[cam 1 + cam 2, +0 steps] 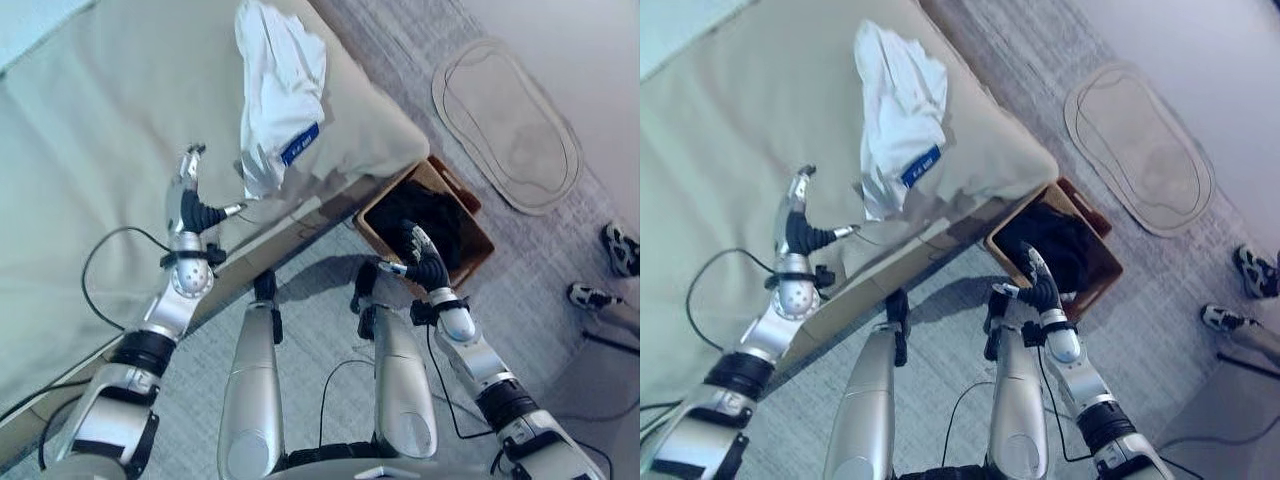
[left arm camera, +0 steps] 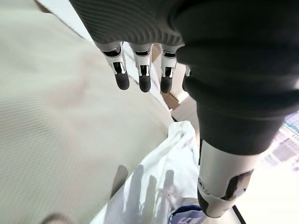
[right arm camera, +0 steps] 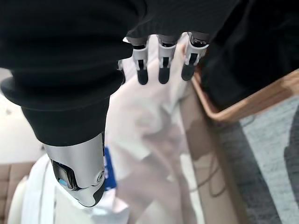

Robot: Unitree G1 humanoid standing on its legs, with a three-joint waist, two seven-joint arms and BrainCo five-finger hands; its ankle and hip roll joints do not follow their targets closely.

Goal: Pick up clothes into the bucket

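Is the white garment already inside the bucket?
No, the white garment lies on the beige bed, while the wooden bucket on the floor holds only dark clothes.

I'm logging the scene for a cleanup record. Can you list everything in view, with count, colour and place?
white garment: one, white with a blue label, lying on the bed near its corner.
bed: one, beige cover.
bucket: one, brown wooden, on the floor by the bed corner, with dark clothes inside.
rug: one, grey-beige, on the floor beyond the bucket.
shoes: two, dark and white, at the far right.
left hand: open, over the bed beside the garment.
right hand: open, over the bucket.
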